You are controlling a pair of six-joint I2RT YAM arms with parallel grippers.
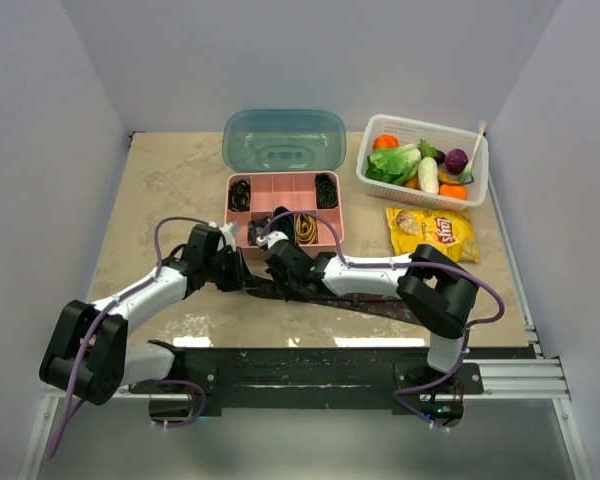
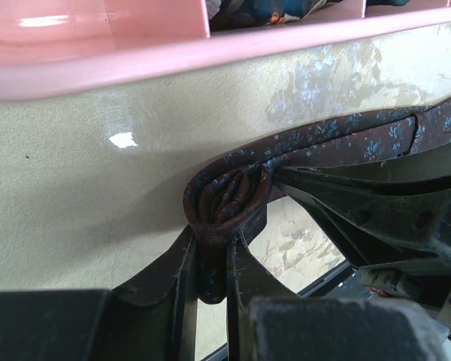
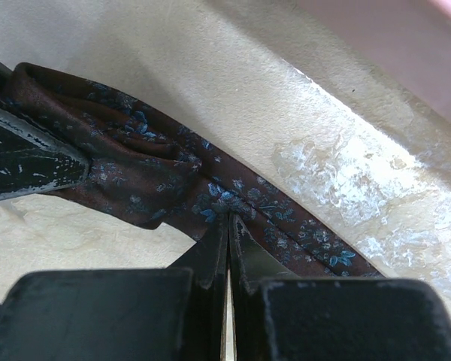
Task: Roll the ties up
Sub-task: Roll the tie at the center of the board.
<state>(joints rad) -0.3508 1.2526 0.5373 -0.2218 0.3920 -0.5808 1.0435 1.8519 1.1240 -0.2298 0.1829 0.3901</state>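
Observation:
A dark brown-maroon tie (image 2: 346, 139) with small blue flowers lies on the table in front of the pink box. One end is wound into a small coil (image 2: 229, 195), and my left gripper (image 2: 210, 252) is shut on that coil, fabric squeezed between its fingers. From above, the left gripper (image 1: 242, 278) and right gripper (image 1: 280, 268) meet over the tie (image 1: 370, 303), whose loose length trails right. My right gripper (image 3: 230, 222) is shut, its tips pressed against the flat tie (image 3: 135, 165) just beside the coil. Whether fabric is pinched there does not show.
The pink divided box (image 1: 285, 248) stands just behind the grippers, holding black coiled ties (image 1: 239, 193) and a gold coil (image 1: 306, 229). Its teal lid (image 1: 283, 140) leans behind it. A white basket (image 1: 420, 125) of toy vegetables and a yellow chips bag (image 1: 432, 232) sit at right.

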